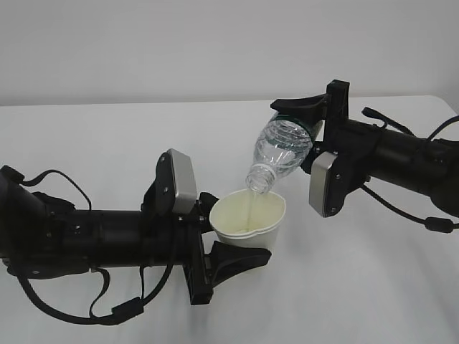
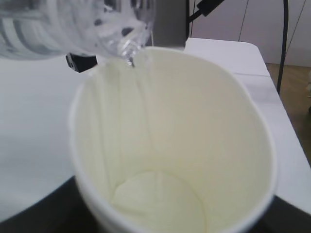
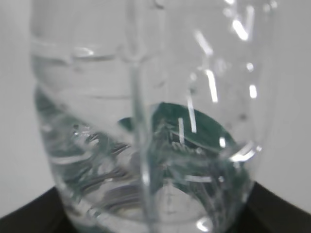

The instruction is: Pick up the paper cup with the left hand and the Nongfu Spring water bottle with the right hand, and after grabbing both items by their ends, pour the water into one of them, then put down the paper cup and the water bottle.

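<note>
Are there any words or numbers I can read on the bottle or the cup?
None can be read.
Water bottle: its dark green label band shows only as a strip by the right gripper; any print is too blurred and hidden.
Paper cup, held by the left gripper: plain white, no print visible.

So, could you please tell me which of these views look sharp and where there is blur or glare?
Exterior view: evenly lit, fairly sharp, soft shadows on the table. Left wrist view: paper cup mostly clear, bottle above it blurred. Right wrist view: bottle fills the frame, out of focus, with bright glare streaks.
</note>
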You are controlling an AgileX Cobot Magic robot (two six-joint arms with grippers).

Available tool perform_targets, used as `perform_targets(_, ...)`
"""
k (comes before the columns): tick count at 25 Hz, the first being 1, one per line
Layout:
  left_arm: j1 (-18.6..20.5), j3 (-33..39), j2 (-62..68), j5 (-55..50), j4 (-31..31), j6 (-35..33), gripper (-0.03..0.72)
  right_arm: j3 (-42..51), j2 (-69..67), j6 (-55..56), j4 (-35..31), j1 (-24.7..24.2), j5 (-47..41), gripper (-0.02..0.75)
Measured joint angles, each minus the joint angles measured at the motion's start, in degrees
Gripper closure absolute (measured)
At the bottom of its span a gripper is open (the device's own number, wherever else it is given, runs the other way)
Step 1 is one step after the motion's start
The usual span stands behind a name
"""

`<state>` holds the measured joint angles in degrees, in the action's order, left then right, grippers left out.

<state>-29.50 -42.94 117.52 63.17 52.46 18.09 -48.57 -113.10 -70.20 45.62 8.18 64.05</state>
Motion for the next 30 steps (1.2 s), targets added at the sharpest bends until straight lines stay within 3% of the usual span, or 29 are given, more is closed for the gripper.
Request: perform_targets(30, 0.0, 0.0, 0.0, -0.2, 0.0, 0.0, 0.232, 0.0, 0.0, -0.1, 0.0, 0.0, 0.0, 0.269)
